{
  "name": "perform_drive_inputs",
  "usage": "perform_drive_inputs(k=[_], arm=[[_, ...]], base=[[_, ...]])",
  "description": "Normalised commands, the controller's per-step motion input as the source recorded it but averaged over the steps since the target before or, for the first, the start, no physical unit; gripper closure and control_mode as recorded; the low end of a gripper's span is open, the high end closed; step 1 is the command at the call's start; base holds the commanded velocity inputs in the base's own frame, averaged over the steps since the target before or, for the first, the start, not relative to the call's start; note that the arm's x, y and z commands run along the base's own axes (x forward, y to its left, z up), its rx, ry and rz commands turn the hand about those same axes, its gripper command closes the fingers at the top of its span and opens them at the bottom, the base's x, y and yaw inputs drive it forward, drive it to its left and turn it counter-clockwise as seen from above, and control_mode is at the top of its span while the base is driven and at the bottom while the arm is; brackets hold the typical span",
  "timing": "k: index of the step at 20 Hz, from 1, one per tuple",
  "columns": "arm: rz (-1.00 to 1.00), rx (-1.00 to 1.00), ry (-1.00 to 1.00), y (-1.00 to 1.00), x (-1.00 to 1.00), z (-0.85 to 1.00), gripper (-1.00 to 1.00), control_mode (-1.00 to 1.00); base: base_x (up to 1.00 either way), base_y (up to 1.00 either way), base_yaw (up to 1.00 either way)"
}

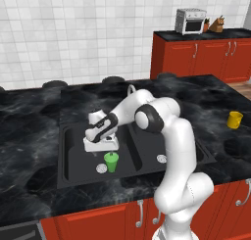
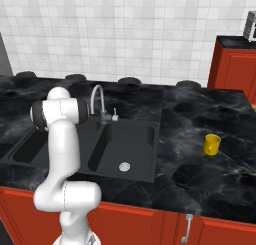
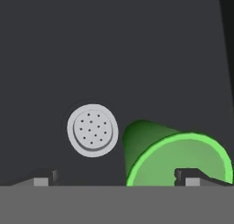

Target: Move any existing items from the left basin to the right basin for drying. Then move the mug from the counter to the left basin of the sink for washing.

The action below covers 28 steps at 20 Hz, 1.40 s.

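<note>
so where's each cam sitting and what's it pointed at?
Left base view: behind the arm's left, facing down at the sink; arm lower right, hand above the green cup.
Right base view: behind its right; arm lower left, faucet, right basin.
Hand view: on the hand, facing the left basin floor, drain.
Both base views share the yellow mug.

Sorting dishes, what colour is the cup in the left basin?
Bright green cup, clearest in the hand view.

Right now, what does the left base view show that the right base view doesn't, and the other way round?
Left base view: the green cup upright in the left basin, the open pincer just above it, and a toaster oven. Right base view: the faucet plainly. Both share the yellow mug on the counter and the right basin.
</note>
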Motion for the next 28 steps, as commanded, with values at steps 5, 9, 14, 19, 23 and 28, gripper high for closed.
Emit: perform_drive_inputs(k=[5, 9, 14, 19, 23, 28], arm=[[-0.04, 0.00, 0.00, 0.00, -0.06, -0.13, -1.00, -1.00], [-0.03, 0.00, 0.00, 0.00, -0.02, -0.16, -1.00, -1.00], [-0.01, 0.00, 0.00, 0.02, -0.01, -0.11, -1.00, -1.00], [0.00, 0.00, 0.00, 0.02, 0.00, -0.14, -1.00, -1.00], [0.00, 0.00, 0.00, 0.06, 0.00, -0.23, 1.00, -1.00], [0.00, -0.01, 0.01, 0.08, -0.01, -0.17, 1.00, -1.00]], base=[[0.00, 0.00, 0.00], [0.00, 0.00, 0.00], [0.00, 0.00, 0.00], [0.00, 0.00, 0.00], [0.00, 0.00, 0.00], [0.00, 0.00, 0.00]])
